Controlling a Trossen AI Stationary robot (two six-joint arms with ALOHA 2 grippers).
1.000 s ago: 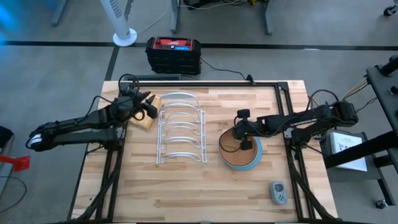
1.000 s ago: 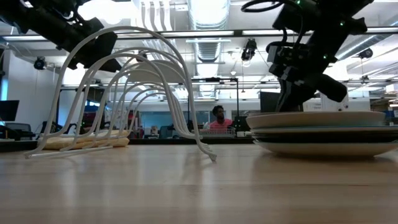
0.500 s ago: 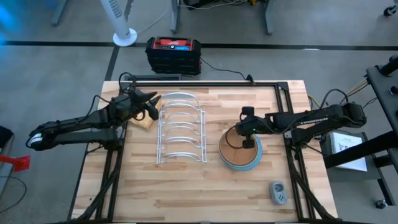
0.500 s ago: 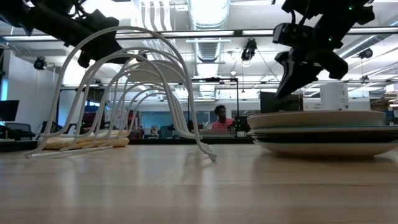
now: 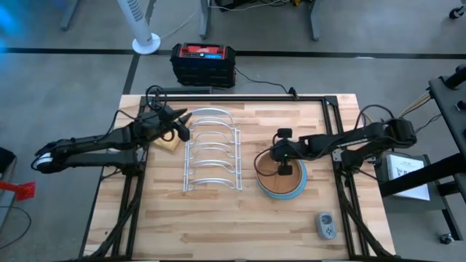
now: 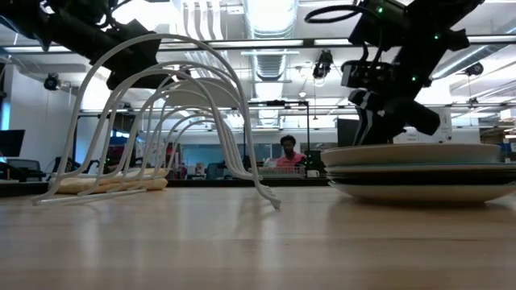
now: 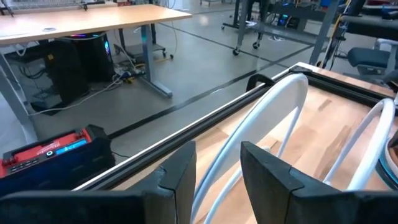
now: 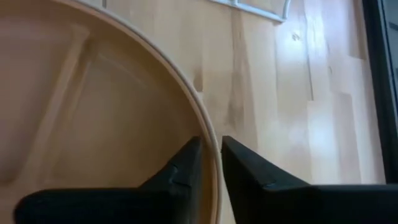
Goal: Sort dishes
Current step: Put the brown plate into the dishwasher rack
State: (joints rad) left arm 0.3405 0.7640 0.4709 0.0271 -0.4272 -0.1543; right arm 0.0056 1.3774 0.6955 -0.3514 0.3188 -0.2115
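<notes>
Plates (image 5: 282, 180) sit stacked on the tabletop (image 5: 240, 225) just right of the white wire rack (image 5: 212, 149), the brown wooden divided plate (image 8: 81, 124) on top. The right gripper (image 8: 210, 163) is down at that plate's rim, one finger inside the edge and one outside, narrowly parted around it with a sliver of gap showing. The left gripper (image 7: 214, 174) hovers at the rack's far-left corner, fingers spread and empty, above a tan block (image 5: 166, 143).

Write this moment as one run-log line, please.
stage: grasping top plate | right hand: fingers astride rim of wooden divided plate on stack | left hand: open, at white rack | rack: no plates
</notes>
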